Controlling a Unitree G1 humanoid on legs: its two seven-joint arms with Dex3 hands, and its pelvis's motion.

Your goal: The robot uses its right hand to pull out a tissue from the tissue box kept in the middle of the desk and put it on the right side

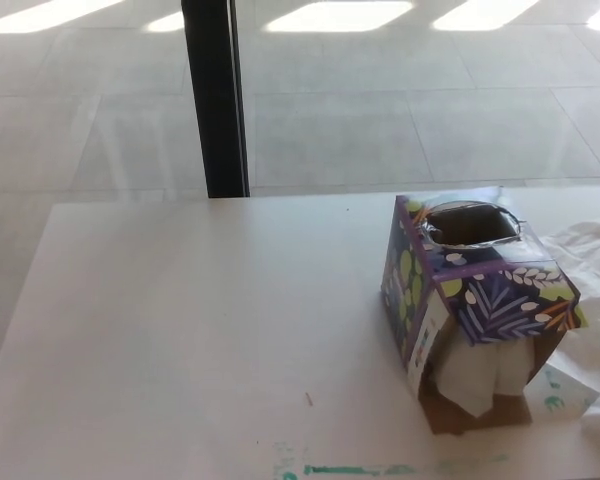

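A purple tissue box (475,290) with a leaf pattern stands on the white desk (200,330), right of the middle. Its oval top opening (470,223) looks dark, with no tissue standing out of it. The near side of the box is torn open, and white tissue (477,372) bulges out there above a brown cardboard flap. Loose white tissues (592,290) lie on the desk to the right of the box, reaching the picture's right edge. Neither of my hands shows in the head view.
A black post (216,95) stands behind the desk's far edge, in front of a tiled floor. Green marks (380,468) run along the desk's near edge. A small dark speck (308,399) lies left of the box.
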